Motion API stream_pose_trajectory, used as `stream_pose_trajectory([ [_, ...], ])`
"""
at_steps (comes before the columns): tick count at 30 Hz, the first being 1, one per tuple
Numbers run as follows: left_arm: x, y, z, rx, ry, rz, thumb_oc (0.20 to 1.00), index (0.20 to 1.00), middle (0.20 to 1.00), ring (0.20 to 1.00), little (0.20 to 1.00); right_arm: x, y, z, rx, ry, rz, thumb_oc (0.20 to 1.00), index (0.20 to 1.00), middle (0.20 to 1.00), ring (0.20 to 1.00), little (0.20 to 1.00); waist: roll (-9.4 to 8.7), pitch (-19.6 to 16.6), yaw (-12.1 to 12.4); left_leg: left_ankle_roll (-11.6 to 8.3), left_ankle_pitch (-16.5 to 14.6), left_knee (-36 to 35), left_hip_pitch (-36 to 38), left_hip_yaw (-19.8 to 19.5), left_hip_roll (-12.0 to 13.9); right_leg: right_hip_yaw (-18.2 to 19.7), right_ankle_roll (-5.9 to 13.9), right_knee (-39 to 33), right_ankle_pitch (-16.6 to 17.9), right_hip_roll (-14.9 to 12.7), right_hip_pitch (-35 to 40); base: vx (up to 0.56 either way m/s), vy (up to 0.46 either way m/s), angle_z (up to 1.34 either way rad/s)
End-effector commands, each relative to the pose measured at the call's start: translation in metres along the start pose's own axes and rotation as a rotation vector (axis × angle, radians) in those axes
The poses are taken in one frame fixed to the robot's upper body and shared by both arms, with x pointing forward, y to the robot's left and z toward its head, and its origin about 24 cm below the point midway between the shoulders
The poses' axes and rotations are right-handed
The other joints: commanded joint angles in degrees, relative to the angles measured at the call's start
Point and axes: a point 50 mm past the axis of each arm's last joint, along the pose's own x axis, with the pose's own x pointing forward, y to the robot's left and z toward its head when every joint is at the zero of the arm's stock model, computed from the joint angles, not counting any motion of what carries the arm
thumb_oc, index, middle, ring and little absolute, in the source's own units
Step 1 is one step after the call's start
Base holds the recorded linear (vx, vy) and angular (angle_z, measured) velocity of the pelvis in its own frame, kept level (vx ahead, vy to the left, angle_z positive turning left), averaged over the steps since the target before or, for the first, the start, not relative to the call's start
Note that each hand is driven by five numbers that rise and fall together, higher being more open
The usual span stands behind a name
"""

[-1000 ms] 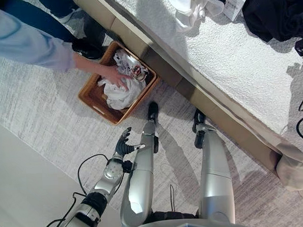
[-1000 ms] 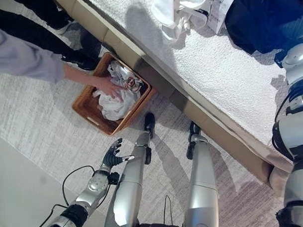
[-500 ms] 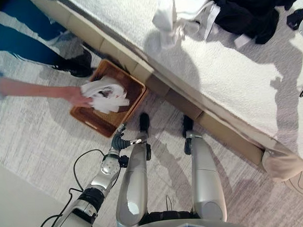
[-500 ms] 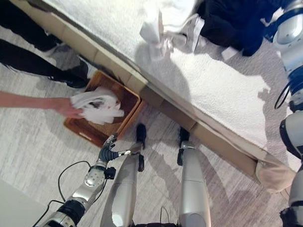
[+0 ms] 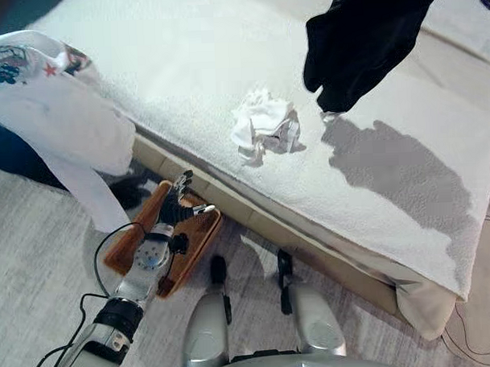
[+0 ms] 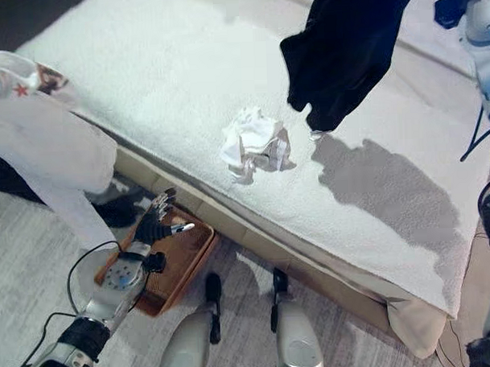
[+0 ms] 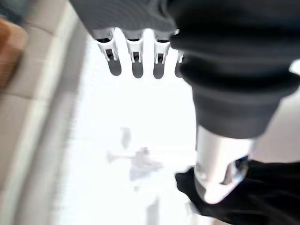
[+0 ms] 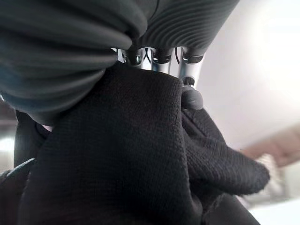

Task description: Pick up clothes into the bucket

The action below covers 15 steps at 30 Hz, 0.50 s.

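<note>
Black garment [image 6: 345, 51] is held up over the bed [image 6: 186, 97] by the right hand [image 8: 187, 70], fingers curled on it; left hand [image 5: 175, 212] is kept spread above the basket [image 5: 191, 250].

My bed [image 5: 185, 81] runs across the upper frame, its edge slanting from mid left down to the lower right. A crumpled cloth [image 5: 265, 126] lies on it near centre. A hanging garment [image 5: 361, 38] is in my right hand [image 8: 187, 77], upper right, above the bed. The basket [image 5: 195, 242] sits on the floor at lower left, just before the bed's edge, my left hand [image 5: 175, 210] over it. Another cloth [image 5: 58, 126] hangs at far left.
</note>
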Motion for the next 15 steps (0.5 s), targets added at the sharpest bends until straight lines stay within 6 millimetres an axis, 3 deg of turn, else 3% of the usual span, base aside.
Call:
stream_pose_trajectory([
  [1, -0.001, -0.001, 0.011, -0.028, -0.061, -0.037, 1.000, 1.000, 1.000, 1.000, 1.000, -0.002, -0.014, 0.004, 0.044, -0.048, -0.012, 0.200, 0.200, 0.200, 0.200, 0.200, -0.67, -6.23, -1.66, -0.13, -4.76, 2.34, 1.19, -0.13, -0.01, -0.49, 1.51, 3.92, -3.39, 1.73, 1.10, 0.11, 0.001, -0.13],
  [7, 0.013, -0.017, 0.041, -0.032, -0.153, -0.154, 1.000, 1.000, 1.000, 1.000, 1.000, -0.050, 0.020, -0.010, 0.266, -0.013, 0.212, 0.200, 0.200, 0.200, 0.200, 0.200, -0.48, -12.52, -4.06, -0.08, -4.94, -1.17, 7.39, 1.17, 0.90, -0.64, 1.78, 1.61, -3.92, 1.88, 6.49, 0.11, -0.009, -0.08],
  [9, 0.014, -0.021, 0.045, -0.035, -0.165, -0.174, 1.000, 1.000, 1.000, 1.000, 1.000, -0.058, 0.024, -0.012, 0.300, 0.000, 0.242, 0.200, 0.200, 0.200, 0.200, 0.200, -0.66, -13.03, -4.02, -0.06, -5.11, -1.18, 7.98, 1.28, 0.98, -0.60, 1.79, 1.40, -3.97, 1.96, 7.18, 0.08, -0.008, -0.11],
  [10, 0.021, -0.029, 0.062, -0.032, -0.221, -0.205, 1.000, 1.000, 1.000, 1.000, 1.000, -0.075, 0.037, -0.017, 0.384, 0.031, 0.311, 0.200, 0.200, 0.200, 0.200, 0.200, -0.48, -14.23, -4.47, -0.01, -5.49, -1.16, 8.98, 1.43, 1.13, -0.85, 1.79, 1.13, -4.29, 1.89, 8.44, 0.05, -0.006, -0.10],
  [15, 0.034, -0.045, 0.078, -0.017, -0.271, -0.218, 1.000, 1.000, 1.000, 1.000, 1.000, -0.106, 0.053, -0.017, 0.563, 0.069, 0.375, 0.200, 0.200, 0.200, 0.200, 0.200, -0.66, -15.87, -4.62, -0.06, -5.87, -1.72, 10.78, 1.38, 1.43, -1.02, 1.67, 0.89, -5.02, 2.02, 10.31, 0.06, -0.014, -0.03],
])
